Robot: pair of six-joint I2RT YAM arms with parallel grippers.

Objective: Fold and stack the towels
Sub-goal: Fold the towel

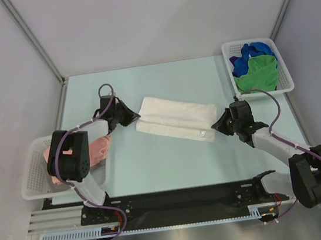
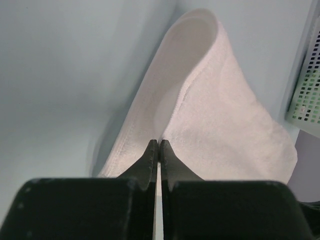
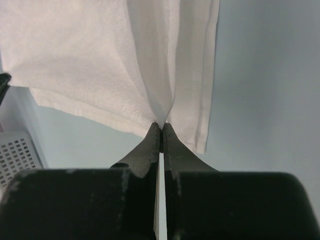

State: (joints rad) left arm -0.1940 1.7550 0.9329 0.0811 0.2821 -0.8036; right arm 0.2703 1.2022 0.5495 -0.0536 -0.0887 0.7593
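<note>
A white towel (image 1: pixel 175 118) lies folded lengthwise across the middle of the table, a small tag near its right end. My left gripper (image 1: pixel 135 118) is shut on the towel's left end, pinching its edge (image 2: pixel 165 135). At the other end my right gripper (image 1: pixel 214 126) is shut on the towel, with the cloth (image 3: pixel 125 60) bunched between its fingertips. A salmon pink towel (image 1: pixel 96 150) rests in the left basket (image 1: pixel 32 172), partly behind my left arm. Blue and green towels (image 1: pixel 255 66) are heaped in the right basket (image 1: pixel 287 73).
The white lattice baskets stand at the left edge and the back right corner of the pale table. Enclosure walls rise behind and to both sides. A metal rail with the arm bases runs along the near edge.
</note>
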